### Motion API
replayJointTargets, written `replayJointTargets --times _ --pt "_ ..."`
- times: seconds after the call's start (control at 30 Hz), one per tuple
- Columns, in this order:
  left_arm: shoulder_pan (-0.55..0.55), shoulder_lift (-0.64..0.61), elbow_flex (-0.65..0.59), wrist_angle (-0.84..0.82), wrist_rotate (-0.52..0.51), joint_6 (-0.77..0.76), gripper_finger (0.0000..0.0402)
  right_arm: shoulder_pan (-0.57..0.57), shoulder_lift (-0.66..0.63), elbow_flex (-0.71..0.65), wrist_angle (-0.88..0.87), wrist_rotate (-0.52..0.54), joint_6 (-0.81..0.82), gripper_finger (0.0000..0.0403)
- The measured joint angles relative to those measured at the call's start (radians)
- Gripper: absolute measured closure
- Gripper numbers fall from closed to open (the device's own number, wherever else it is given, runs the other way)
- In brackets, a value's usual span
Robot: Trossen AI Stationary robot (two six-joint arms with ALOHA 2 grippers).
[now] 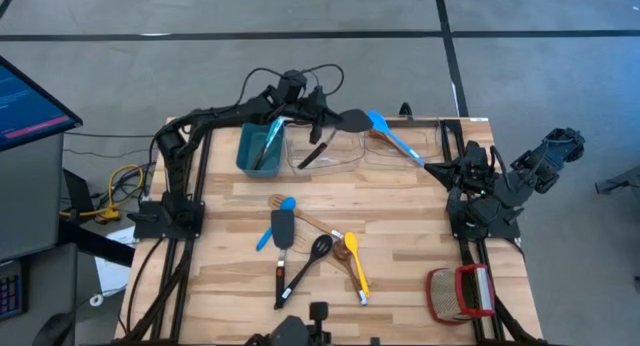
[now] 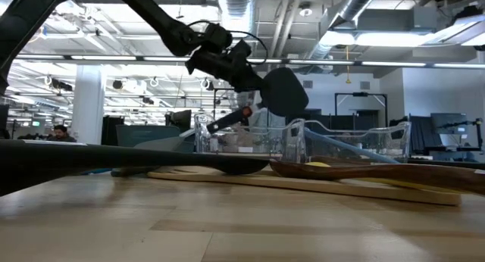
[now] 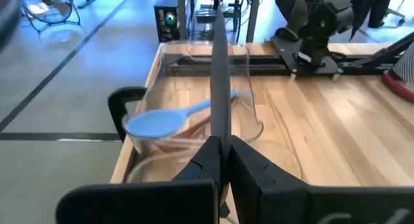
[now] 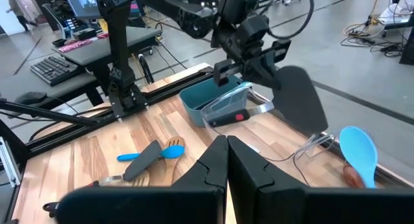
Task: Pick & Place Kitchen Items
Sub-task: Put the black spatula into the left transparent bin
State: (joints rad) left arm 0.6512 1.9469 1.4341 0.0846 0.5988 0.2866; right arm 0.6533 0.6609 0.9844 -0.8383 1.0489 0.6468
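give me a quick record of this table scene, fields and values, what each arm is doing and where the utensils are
left gripper: jaws shut on a black spatula, held above the clear tray at the table's far edge
right gripper: jaws shut, empty, parked at the table's right edge
clear tray contents: a blue spoon and a wooden utensil
teal bin: left of the clear tray, utensils inside
table centre: loose utensils, among them black, wooden, blue and yellow ones
woven basket: near right corner

Black spatula [image 1: 352,119] held aloft over the clear bin; other utensils [image 1: 318,248] lie mid-table.
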Motion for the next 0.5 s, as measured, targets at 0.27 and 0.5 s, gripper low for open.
replayJointTargets --times 0.27,0.5 --pt "0.014 0.0 -0.091 0.059 -0.007 -0.004 0.0401 0.0 0.0 0.0 0.004 0.01 0.0 0.0403" --pt "0.014 -0.003 -0.162 0.071 -0.083 -0.005 0.0399 0.0 0.0 0.0 0.005 0.027 0.0 0.0403"
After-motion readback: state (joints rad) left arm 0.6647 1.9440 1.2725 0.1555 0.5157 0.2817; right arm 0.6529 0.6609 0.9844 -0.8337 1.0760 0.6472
